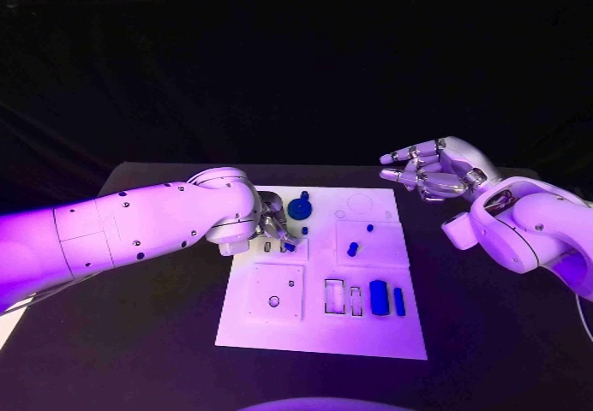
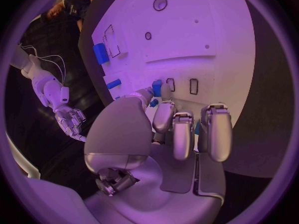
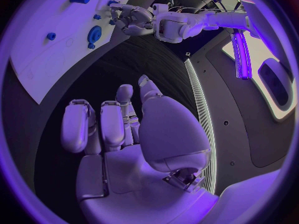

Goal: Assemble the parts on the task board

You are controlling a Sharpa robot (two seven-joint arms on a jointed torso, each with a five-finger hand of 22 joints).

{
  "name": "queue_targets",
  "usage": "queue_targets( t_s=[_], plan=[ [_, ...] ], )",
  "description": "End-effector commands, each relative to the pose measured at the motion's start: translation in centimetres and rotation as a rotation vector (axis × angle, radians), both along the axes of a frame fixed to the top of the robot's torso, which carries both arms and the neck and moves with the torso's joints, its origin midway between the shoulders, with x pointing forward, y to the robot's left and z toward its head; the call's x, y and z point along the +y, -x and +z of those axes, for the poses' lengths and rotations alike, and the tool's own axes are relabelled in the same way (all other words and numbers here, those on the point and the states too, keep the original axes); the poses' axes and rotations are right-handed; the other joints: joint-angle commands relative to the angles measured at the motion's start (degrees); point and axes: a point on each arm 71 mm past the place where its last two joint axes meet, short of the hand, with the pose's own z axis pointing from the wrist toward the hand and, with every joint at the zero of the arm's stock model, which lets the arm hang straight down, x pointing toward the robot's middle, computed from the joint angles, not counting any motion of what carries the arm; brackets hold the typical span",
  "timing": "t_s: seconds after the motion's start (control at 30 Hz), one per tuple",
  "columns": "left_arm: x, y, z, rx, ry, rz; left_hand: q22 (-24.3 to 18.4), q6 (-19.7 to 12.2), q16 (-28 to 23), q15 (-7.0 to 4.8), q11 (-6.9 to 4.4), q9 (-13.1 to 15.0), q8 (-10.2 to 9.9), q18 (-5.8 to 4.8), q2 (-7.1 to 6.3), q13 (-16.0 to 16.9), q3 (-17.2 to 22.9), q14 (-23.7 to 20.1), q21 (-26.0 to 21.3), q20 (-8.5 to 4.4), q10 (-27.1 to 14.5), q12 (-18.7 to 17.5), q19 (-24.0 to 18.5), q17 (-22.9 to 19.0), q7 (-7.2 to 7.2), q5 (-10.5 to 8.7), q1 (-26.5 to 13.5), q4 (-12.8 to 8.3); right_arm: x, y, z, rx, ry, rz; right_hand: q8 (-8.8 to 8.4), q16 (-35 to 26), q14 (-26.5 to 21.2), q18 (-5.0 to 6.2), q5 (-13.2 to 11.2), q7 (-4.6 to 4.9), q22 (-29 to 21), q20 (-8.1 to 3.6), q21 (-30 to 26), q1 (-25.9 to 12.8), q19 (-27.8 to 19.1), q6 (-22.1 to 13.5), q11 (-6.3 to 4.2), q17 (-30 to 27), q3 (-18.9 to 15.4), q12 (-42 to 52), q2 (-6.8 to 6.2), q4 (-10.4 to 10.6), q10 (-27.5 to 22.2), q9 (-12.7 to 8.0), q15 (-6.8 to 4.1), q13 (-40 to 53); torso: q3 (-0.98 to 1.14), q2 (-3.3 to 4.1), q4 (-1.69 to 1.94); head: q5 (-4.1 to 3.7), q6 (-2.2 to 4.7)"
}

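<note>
Parts [image 1: 378, 296] mostly loose on task board [image 1: 371, 338]; left hand [image 1: 274, 229] pinching one mid-frame, right hand [image 1: 433, 169] curled empty upper right.

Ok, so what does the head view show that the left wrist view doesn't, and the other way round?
Head view, not the left wrist view: the round blue part near the far edge of the task board, and the left arm reaching over the board. Left wrist view, not the head view: the inner side of the left hand. Both: a small blue part at its fingertips; whether it is held is unclear. Also in both: the board, the large blue block and the right hand, raised beside the board, holding nothing.
</note>
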Motion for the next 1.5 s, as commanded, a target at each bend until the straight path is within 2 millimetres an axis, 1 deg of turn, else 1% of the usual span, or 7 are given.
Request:
queue_targets(
  t_s=[0.03,0.13,0.3,0.57,0.87,1.2,1.5],
  plan=[
    [0.4,0.1,-0.3,0.031,-0.047,0.030,6.3,-0.4,0.2,-0.22,0.00,0.7,-0.3,-0.31,-1.05,-0.2,7.0,6.1,-0.3,-0.42,-0.4,-0.5,1.7,15.1,0.01,1.97,0.8,-4.3,0.1,0.0,-0.1,0.002,0.007,0.010,-0.03,-0.2,1.6,0.88,0.2,0.09,0.0,0.00,-0.3,0.5,-0.3,-0.3,-0.10,0.0,-0.3,0.2,0.11,0.0,0.2,0.1,0.17,0.0,0.01,0.00,0.02,0.15,-0.07],
    [0.4,0.1,-0.2,0.021,-0.024,0.036,6.0,-0.5,0.2,0.22,0.19,2.7,0.5,-0.22,-2.98,-0.5,14.9,6.1,-0.5,-0.11,-0.1,-0.9,1.5,15.1,0.47,2.08,-2.4,-6.5,0.1,0.0,-0.1,0.002,0.007,0.011,-0.03,-0.2,1.6,0.88,0.2,0.09,0.0,0.00,-0.3,0.5,-0.3,-0.3,-0.10,0.0,-0.3,0.2,0.11,0.0,0.2,0.1,0.17,0.0,0.03,0.03,0.00,0.18,-0.08],
    [0.6,0.1,0.1,-0.011,0.036,0.059,6.0,-0.8,0.2,0.17,0.34,4.0,0.9,-0.22,-3.71,-0.6,18.5,6.1,-0.6,-0.01,0.1,-1.1,1.5,15.1,0.36,2.01,-4.0,-9.0,0.2,0.0,-0.1,0.003,0.007,0.012,-0.03,-0.2,1.6,0.89,0.2,0.09,0.0,-0.01,-0.4,0.5,-0.3,-0.3,-0.11,0.0,-0.3,0.4,0.14,0.0,0.3,0.1,0.17,0.1,0.00,0.03,0.07,0.17,-0.07],
    [1.5,0.6,0.6,-0.047,0.082,0.088,6.1,-0.8,0.2,0.18,0.37,4.5,1.0,-0.22,-3.93,-0.6,19.8,6.1,-0.6,-0.01,0.2,-1.1,1.5,15.1,0.43,2.00,-4.6,-10.1,0.1,0.0,-0.1,-0.004,0.008,0.004,-0.02,-0.3,1.6,0.88,0.2,0.09,0.0,-0.01,-0.4,0.5,-0.3,-0.2,-0.11,-0.1,-0.3,0.3,0.15,0.0,0.2,0.1,0.16,0.0,0.07,0.09,0.03,0.98,-0.04],
    [2.1,1.0,0.4,-0.103,0.075,0.097,6.5,-0.7,0.2,0.19,0.39,4.7,1.1,-0.31,-4.18,-0.3,20.3,6.1,-0.3,-0.02,0.5,-0.8,1.7,15.1,0.47,1.95,-4.7,-10.8,-0.1,0.0,-0.1,-0.005,0.009,0.001,0.00,-0.3,1.6,0.90,0.3,0.09,-0.1,-0.02,-0.4,0.4,-0.4,-0.2,-0.11,-0.1,-0.4,0.3,0.27,0.1,0.3,0.1,0.16,0.0,0.02,0.17,0.39,0.92,-0.28],
    [2.1,1.2,-0.5,-0.147,0.016,0.072,6.6,-0.7,0.2,0.20,0.40,4.8,1.1,-0.33,-4.33,-0.2,20.5,6.1,-0.3,-0.03,0.5,-0.7,1.8,15.1,0.49,1.93,-4.7,-11.1,-0.1,0.0,-0.1,-0.006,0.012,0.003,0.00,-0.3,1.6,0.90,0.3,0.09,-0.1,-0.02,-0.4,0.4,-0.4,-0.2,-0.11,-0.1,-0.4,0.3,0.27,0.1,0.3,0.1,0.16,0.0,0.02,0.23,0.23,1.24,-0.19],
    [1.9,1.4,-0.9,-0.130,-0.005,0.043,6.5,-0.7,0.2,0.20,0.40,4.8,1.1,-0.32,-4.35,-0.2,20.6,6.1,-0.3,-0.03,0.6,-0.6,1.8,15.1,0.49,1.92,-4.7,-11.1,0.0,-0.1,-0.1,-0.006,0.012,0.004,0.03,-0.4,1.6,0.90,0.4,0.08,-0.1,-0.03,-0.5,0.3,-0.3,-0.2,-0.11,-0.1,-0.5,0.3,0.42,0.3,0.3,0.1,0.16,-0.1,0.03,0.15,0.43,1.25,-0.31]
  ],
)
